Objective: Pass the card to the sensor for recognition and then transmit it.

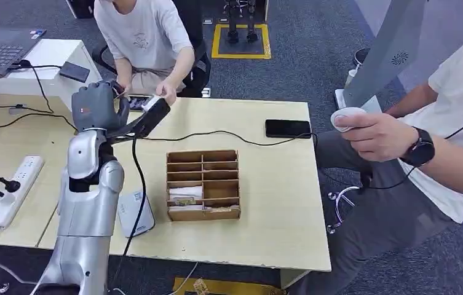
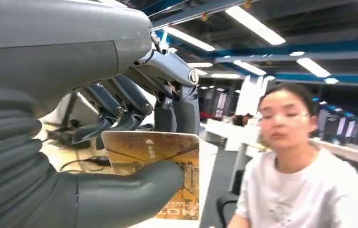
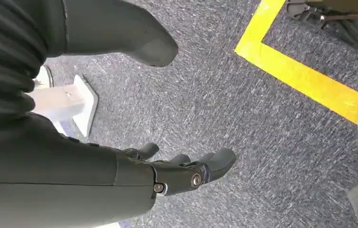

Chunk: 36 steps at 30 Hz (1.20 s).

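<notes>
From the head view, the left hand is raised over the far side of the tabletop, close to a seated person's hand. The sensor, a small pale box, lies on the near side of the tabletop, well away from the left hand. A wooden box with little slots stands in the middle of the tabletop

From the left wrist view, the card is pinched between the thick thumb and the dark fingers. It looks thin, light, flat and a bit slippery, so holding it by one end and leaving the rest free seems best

From the right wrist view, the right hand hangs over the grey floor, fingers apart, holding nothing
</notes>
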Motion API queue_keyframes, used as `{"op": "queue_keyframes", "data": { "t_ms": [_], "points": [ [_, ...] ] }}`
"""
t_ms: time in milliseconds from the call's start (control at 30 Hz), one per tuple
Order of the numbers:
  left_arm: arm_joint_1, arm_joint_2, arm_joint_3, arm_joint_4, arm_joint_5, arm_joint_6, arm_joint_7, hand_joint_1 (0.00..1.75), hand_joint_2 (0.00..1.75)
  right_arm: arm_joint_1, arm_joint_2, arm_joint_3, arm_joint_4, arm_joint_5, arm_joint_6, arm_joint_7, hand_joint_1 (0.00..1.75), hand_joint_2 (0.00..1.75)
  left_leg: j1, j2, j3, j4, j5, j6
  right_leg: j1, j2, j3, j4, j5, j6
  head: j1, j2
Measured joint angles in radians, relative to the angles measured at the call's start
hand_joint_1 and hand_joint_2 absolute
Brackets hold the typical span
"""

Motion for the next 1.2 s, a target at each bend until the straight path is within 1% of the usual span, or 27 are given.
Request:
{"op": "queue_keyframes", "data": {
  "t_ms": [67,100,167,200,233,267,300,367,400,567,600,633,667,700,733,967,1033,1100,1133,1200],
  "points": [
    [-0.006,0.002,0.005,0.019,0.000,0.011,0.011,1.62,1.75,0.000,0.000,0.000,0.000,0.000,0.000,0.000,0.00,1.75,0.000,0.000,0.000,0.000,0.000,0.000,0.000,0.000,0.000,0.000,0.000,0.000,0.000,0.000],
    [-0.007,0.002,0.007,0.024,0.000,0.012,0.011,1.75,1.75,0.000,0.000,0.000,0.000,0.000,0.000,0.000,0.00,1.75,0.000,0.000,0.000,0.000,0.000,0.000,0.000,0.000,0.000,0.000,0.000,0.000,0.000,0.000],
    [-0.008,0.003,0.008,0.033,0.000,0.012,0.011,1.75,1.75,0.001,0.000,0.000,0.000,0.001,0.000,0.001,0.00,1.75,0.000,0.000,0.000,0.000,0.000,0.000,0.000,0.000,0.000,0.000,0.000,0.000,0.000,0.000],
    [-0.008,0.003,0.009,0.036,0.000,0.011,0.010,1.71,1.75,0.002,0.000,0.000,0.000,0.002,0.001,0.002,0.00,1.75,0.000,0.000,0.000,0.000,0.000,0.000,0.000,0.000,0.000,0.000,0.000,0.000,0.000,0.000],
    [-0.010,0.004,0.009,0.038,0.000,0.011,0.010,1.71,1.75,0.003,0.000,0.000,0.000,0.002,0.001,0.002,0.00,1.75,0.000,0.000,0.000,0.000,0.000,0.000,0.000,0.000,0.000,0.000,0.000,0.000,0.000,0.000],
    [-0.011,0.005,0.009,0.040,0.000,0.012,0.009,1.43,1.75,0.003,0.000,0.000,0.000,0.002,0.001,0.002,0.00,1.75,0.000,0.000,0.000,0.000,0.000,0.000,0.000,0.000,0.000,0.000,0.000,0.000,0.000,0.000],
    [-0.012,0.005,0.010,0.042,0.000,0.014,0.009,1.43,1.75,0.003,0.000,0.000,0.000,0.003,0.001,0.003,0.00,1.75,0.000,0.000,0.000,0.000,0.000,0.000,0.000,0.000,0.000,0.000,0.000,0.000,0.000,0.000],
    [-0.013,0.005,0.010,0.045,0.000,0.015,0.007,1.31,1.75,0.003,0.000,0.000,0.000,0.006,0.000,0.003,0.00,1.75,0.000,0.000,0.000,0.000,0.000,0.000,0.000,0.000,0.000,0.000,0.000,0.000,0.000,0.000],
    [-0.013,0.005,0.010,0.045,0.000,0.016,0.007,1.41,1.75,0.003,0.000,0.000,0.000,0.008,0.000,0.003,0.00,1.75,0.000,0.000,0.000,0.000,0.000,0.000,0.000,0.000,0.000,0.000,0.000,0.000,0.000,0.000],
    [-0.016,0.005,0.010,0.045,0.000,0.017,0.007,1.43,1.75,0.000,0.000,0.000,0.000,0.008,0.000,0.002,0.00,1.75,0.000,0.000,0.000,0.000,0.000,0.000,0.000,0.000,0.000,0.000,0.000,0.000,0.000,0.000],
    [-0.016,0.005,0.010,0.045,0.000,0.017,0.007,1.40,1.75,0.000,0.000,0.000,0.000,0.007,0.000,0.002,0.00,1.75,0.000,0.000,0.000,0.000,0.000,0.000,0.000,0.000,0.000,0.000,0.000,0.000,0.000,0.000],
    [-0.016,0.005,0.010,0.045,0.000,0.017,0.007,1.20,1.75,0.000,0.000,0.000,0.000,0.007,0.000,0.002,0.00,1.75,0.000,0.000,0.000,0.000,0.000,0.000,0.000,0.000,0.000,0.000,0.000,0.000,0.000,0.000],
    [-0.016,0.005,0.010,0.046,0.000,0.017,0.006,1.13,1.75,0.000,0.000,0.000,0.000,0.008,0.000,0.002,0.00,1.75,0.000,0.000,0.000,0.000,0.000,0.000,0.000,0.000,0.000,0.000,0.000,0.000,0.000,0.000],
    [-0.016,0.005,0.010,0.046,0.000,0.017,0.006,0.77,1.75,0.000,0.000,0.000,0.000,0.008,-0.001,0.000,0.00,1.75,0.000,0.000,0.000,0.000,0.000,0.000,0.000,0.000,0.000,0.000,0.000,0.000,0.000,0.000],
    [-0.016,0.003,0.011,0.046,0.000,0.017,0.006,0.00,1.75,0.000,0.000,0.000,0.000,0.008,-0.001,0.000,0.00,1.75,0.000,0.000,0.000,0.000,0.000,0.000,0.000,0.000,0.000,0.000,0.000,0.000,0.000,0.000],
    [-0.015,0.002,0.023,0.046,0.000,0.042,-0.002,0.00,1.75,-0.003,0.000,0.000,0.000,0.009,0.000,0.004,0.00,1.75,0.000,0.000,-0.001,0.000,0.000,0.000,0.000,0.000,0.000,0.000,0.000,0.000,0.000,0.000],
    [-0.015,0.007,0.032,0.044,0.000,0.057,0.010,0.00,1.75,-0.002,0.000,0.000,0.000,0.006,-0.001,0.004,0.00,1.75,0.000,0.000,-0.001,0.000,0.000,0.000,0.000,0.000,0.000,0.000,0.000,0.000,0.000,0.000],
    [-0.015,0.010,0.052,0.040,0.000,0.071,0.014,0.00,1.75,0.000,0.000,0.000,0.000,0.004,-0.001,0.004,0.00,1.75,0.000,0.000,-0.001,0.000,0.000,0.000,0.000,0.000,0.000,0.000,0.000,0.000,0.000,0.000],
    [-0.014,0.015,0.071,0.037,0.000,0.080,0.028,0.00,1.75,0.001,0.000,0.000,0.000,0.003,-0.002,0.004,0.00,1.75,0.000,0.000,-0.001,0.000,0.000,0.000,0.000,0.000,0.000,0.000,0.000,0.000,0.000,0.000],
    [-0.008,0.038,0.106,0.032,0.000,0.103,0.046,0.00,1.75,0.004,0.000,0.000,0.001,-0.009,-0.003,0.002,0.00,1.75,0.000,0.001,0.000,0.000,0.000,0.000,0.000,0.001,0.000,0.001,0.000,0.000,-0.001,0.000]
  ]
}}
